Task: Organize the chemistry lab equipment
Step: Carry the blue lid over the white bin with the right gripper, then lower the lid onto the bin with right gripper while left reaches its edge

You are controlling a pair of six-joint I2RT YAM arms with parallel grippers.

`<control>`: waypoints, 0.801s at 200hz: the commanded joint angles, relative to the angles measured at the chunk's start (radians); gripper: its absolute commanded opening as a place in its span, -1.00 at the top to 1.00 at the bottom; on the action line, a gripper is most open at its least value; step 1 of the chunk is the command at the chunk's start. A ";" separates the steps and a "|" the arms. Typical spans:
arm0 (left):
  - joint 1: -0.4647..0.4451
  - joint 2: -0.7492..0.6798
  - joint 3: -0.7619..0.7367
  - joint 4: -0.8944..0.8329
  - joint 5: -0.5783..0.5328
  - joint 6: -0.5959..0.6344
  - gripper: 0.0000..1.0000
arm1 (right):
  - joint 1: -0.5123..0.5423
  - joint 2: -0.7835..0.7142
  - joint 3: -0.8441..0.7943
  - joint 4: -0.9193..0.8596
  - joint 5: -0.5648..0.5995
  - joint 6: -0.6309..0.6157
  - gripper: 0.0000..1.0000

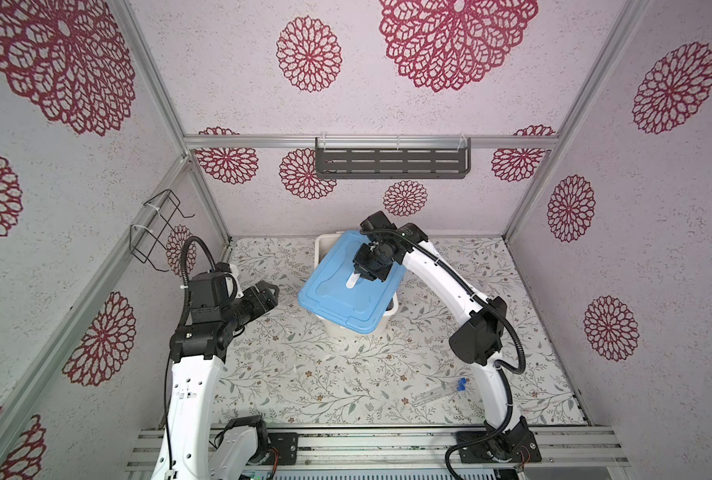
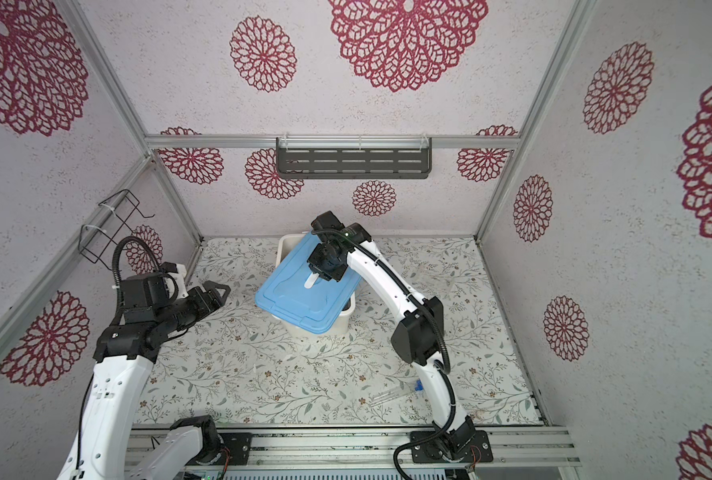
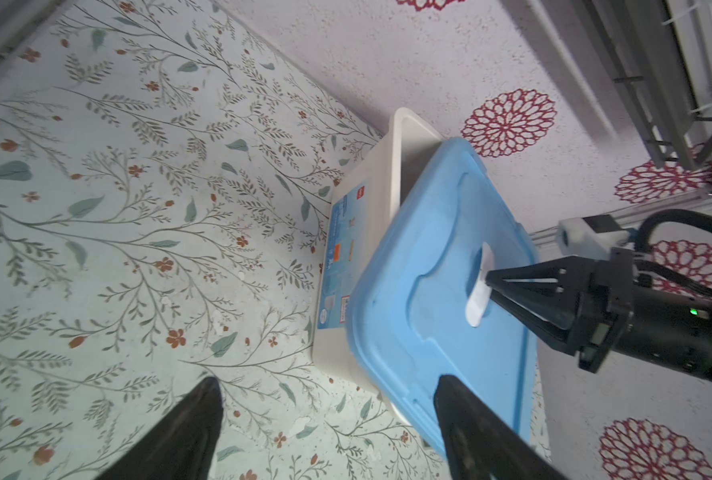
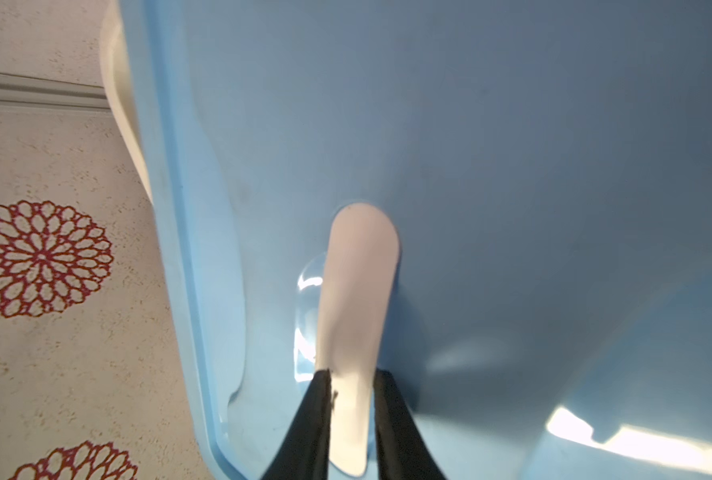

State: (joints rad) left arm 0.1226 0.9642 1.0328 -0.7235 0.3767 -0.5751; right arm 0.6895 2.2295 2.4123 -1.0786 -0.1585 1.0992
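My right gripper (image 4: 350, 372) is shut on the white handle (image 4: 358, 291) of the blue lid (image 1: 337, 299). The lid lies skewed across the white bin (image 1: 323, 245), and the bin's back left corner shows open. The left wrist view also catches this grip (image 3: 489, 286) on the handle (image 3: 479, 299). My left gripper (image 1: 271, 291) hangs open and empty to the left of the bin; its fingers (image 3: 204, 407) frame the bin's near corner. Two clear blue-capped tubes (image 1: 441, 390) lie on the table at the front right, beside the right arm's base. I see them in both top views (image 2: 391, 392).
A grey slotted shelf (image 1: 391, 158) hangs on the back wall. A black wire basket (image 1: 158, 228) is fixed to the left wall. The bin carries a printed label (image 3: 341, 266) on its side. An aluminium rail (image 1: 366, 444) runs along the front edge.
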 commanded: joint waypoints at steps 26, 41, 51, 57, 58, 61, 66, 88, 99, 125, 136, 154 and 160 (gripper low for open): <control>0.003 0.036 -0.099 0.227 0.158 -0.065 -0.67 | 0.004 -0.016 0.030 0.002 -0.034 -0.042 0.28; 0.003 0.041 -0.118 0.261 0.178 -0.076 -0.67 | 0.004 -0.021 0.028 0.011 -0.043 -0.056 -0.10; 0.000 0.049 -0.122 0.273 0.198 -0.076 -0.67 | 0.004 -0.031 0.029 0.017 -0.041 -0.070 -0.31; -0.002 0.054 -0.121 0.278 0.206 -0.073 -0.67 | 0.003 -0.038 0.028 0.018 -0.042 -0.083 -0.36; -0.002 0.056 -0.120 0.278 0.208 -0.073 -0.66 | 0.003 -0.040 0.028 0.019 -0.042 -0.086 -0.36; -0.003 0.058 -0.120 0.279 0.211 -0.072 -0.67 | 0.002 -0.045 0.028 0.020 -0.043 -0.094 -0.38; -0.005 0.064 -0.119 0.281 0.217 -0.065 -0.66 | 0.002 -0.052 0.028 0.022 -0.045 -0.110 -0.38; -0.016 0.090 -0.108 0.281 0.232 -0.040 -0.66 | -0.004 -0.102 0.003 0.026 -0.049 -0.189 -0.43; -0.024 0.107 -0.094 0.269 0.237 -0.028 -0.65 | -0.010 -0.141 -0.033 0.037 -0.052 -0.226 -0.51; -0.053 0.156 -0.042 0.220 0.224 0.020 -0.64 | -0.026 -0.270 -0.169 0.095 -0.021 -0.299 -0.60; -0.070 0.178 -0.016 0.191 0.208 0.047 -0.64 | -0.039 -0.336 -0.250 0.134 0.007 -0.326 -0.62; -0.104 0.206 0.018 0.162 0.172 0.084 -0.63 | -0.067 -0.465 -0.435 0.247 0.040 -0.346 -0.55; -0.117 0.212 0.024 0.159 0.156 0.097 -0.62 | -0.079 -0.516 -0.515 0.312 0.033 -0.367 -0.52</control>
State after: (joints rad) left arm 0.0463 1.1557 1.0100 -0.5251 0.5758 -0.5655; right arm 0.6548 1.9072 2.0773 -0.9405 -0.1768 0.8234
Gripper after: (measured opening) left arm 0.815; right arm 0.788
